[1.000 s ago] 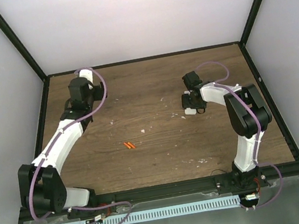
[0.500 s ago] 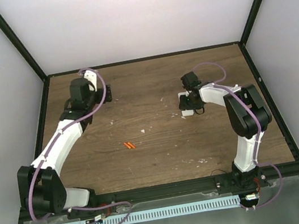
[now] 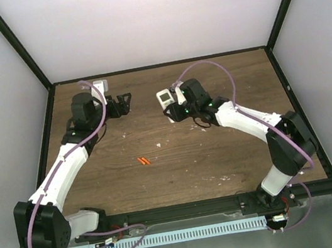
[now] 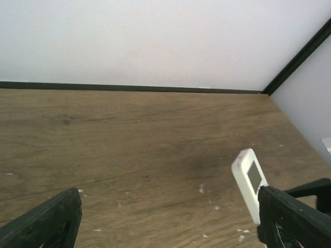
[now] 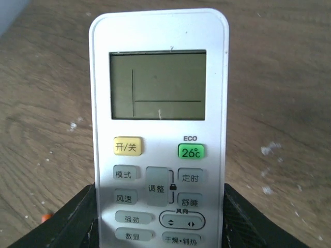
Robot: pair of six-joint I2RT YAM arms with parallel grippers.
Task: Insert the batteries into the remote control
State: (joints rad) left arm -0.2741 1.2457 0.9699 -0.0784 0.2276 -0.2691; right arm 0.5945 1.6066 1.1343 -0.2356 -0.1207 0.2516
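**Wooden tabletop scene: remote control being gripped at its button end by the right arm**

Wood-grain tabletop (image 3: 181,178) is being enclosed by pale walls (image 3: 148,18) on three sides. The right gripper (image 3: 179,110) is being closed partway on the remote control (image 3: 165,100), its two dark fingers (image 5: 77,222) being pressed against the long side edges of the handset at the lower, button end. The remote's long axis is being lined up with the gripper's own reach: the display end is being pointed away from the wrist, toward the left arm and the back wall. The display and button face is being turned toward the right wrist camera. The handset appears to be held clear of the wood, in the far middle of the table.

The left gripper (image 3: 123,102) is being held wide open with nothing between its fingers, near the display end of the remote but apart from it.

The batteries (image 3: 143,161) are being left lying side by side on the wood, nearer the arm bases, well apart from both grippers. Pale specks (image 3: 158,144) are being seen just beyond them.
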